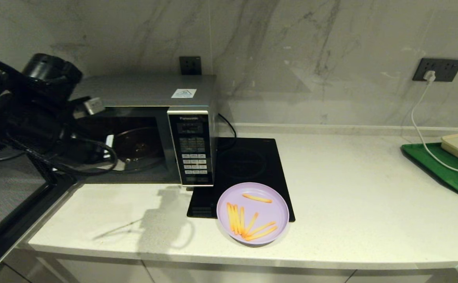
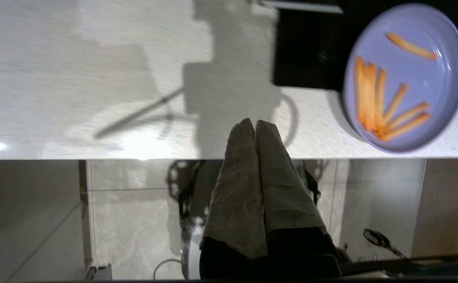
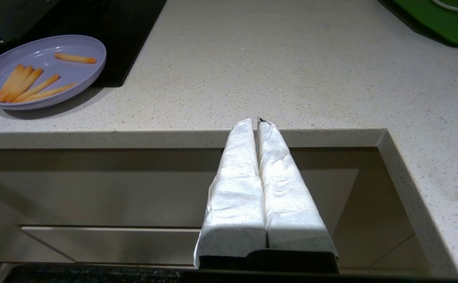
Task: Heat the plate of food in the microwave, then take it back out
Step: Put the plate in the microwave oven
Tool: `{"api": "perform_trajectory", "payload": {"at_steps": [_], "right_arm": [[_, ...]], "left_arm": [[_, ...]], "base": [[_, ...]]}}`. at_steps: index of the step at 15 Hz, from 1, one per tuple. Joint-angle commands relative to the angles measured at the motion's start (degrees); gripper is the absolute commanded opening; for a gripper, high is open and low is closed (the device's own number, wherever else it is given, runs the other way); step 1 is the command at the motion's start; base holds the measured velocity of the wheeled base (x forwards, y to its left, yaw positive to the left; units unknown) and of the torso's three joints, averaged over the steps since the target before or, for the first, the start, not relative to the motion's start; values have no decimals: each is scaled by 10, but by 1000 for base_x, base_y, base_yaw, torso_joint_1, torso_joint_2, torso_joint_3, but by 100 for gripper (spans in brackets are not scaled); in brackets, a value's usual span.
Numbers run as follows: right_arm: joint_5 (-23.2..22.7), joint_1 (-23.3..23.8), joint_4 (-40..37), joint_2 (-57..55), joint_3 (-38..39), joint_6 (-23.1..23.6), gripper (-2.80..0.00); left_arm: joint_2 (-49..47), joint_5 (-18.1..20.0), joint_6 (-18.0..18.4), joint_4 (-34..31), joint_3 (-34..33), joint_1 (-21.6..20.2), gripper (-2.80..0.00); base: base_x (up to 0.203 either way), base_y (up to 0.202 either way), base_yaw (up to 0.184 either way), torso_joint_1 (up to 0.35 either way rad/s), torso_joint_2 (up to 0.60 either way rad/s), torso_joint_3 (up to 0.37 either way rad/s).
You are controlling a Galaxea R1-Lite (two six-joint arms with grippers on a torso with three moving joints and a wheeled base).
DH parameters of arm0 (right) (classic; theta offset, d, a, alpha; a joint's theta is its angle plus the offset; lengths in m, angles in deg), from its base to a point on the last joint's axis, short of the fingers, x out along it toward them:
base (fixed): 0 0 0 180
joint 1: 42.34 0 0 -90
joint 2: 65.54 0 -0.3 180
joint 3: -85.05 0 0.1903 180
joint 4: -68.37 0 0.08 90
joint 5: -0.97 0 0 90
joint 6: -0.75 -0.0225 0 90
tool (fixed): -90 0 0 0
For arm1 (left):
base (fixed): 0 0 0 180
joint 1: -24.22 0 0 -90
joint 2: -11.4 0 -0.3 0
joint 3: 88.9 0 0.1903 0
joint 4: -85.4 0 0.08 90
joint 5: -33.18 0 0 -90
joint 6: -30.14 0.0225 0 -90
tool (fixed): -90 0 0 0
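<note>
On the counter: plate of food point(image 1: 252, 213), front of the induction cooktop point(image 1: 248, 165), apart from both grippers.
Left gripper point(image 2: 255, 125): fingers pressed together, empty, beside plate.
Right gripper point(image 3: 257, 122): likewise closed, empty, at counter edge.
Microwave point(image 1: 150, 129): door open.

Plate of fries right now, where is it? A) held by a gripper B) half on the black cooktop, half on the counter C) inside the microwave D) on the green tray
B: the plate of food overlaps the cooktop's front corner, with its near rim on the counter.
</note>
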State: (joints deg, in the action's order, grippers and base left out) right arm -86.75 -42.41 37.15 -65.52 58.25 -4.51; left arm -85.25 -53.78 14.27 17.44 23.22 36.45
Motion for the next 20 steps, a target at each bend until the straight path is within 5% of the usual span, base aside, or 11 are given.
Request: {"api": "perform_trajectory", "payload": {"at_steps": [1,5,6,11,16,20], "right_arm": [[0,0,-1,0,0,0,-280],[0,1,-1,0,0,0,-280],[0,0,-1,0,0,0,-280],[0,0,-1,0,0,0,-280],[0,0,-1,0,0,0,-280],[0,0,-1,0,0,0,-280]], "left_arm": [[-51,-48,-66,-2,5,103,-280],[-142,-70,-144,-1,31,175,-280],[-171,-71,-160,-1,42,184,0],[-250,-68,-227,-2,131,221,0],[-347,-68,-247,-38,224,226,0],[-383,-104,-258,-48,230,229,0]], "base": [[0,0,0,0,0,0],[0,0,0,0,0,0],[0,0,0,0,0,0],[0,0,0,0,0,0],[0,0,0,0,0,0],[0,0,0,0,0,0]]}}
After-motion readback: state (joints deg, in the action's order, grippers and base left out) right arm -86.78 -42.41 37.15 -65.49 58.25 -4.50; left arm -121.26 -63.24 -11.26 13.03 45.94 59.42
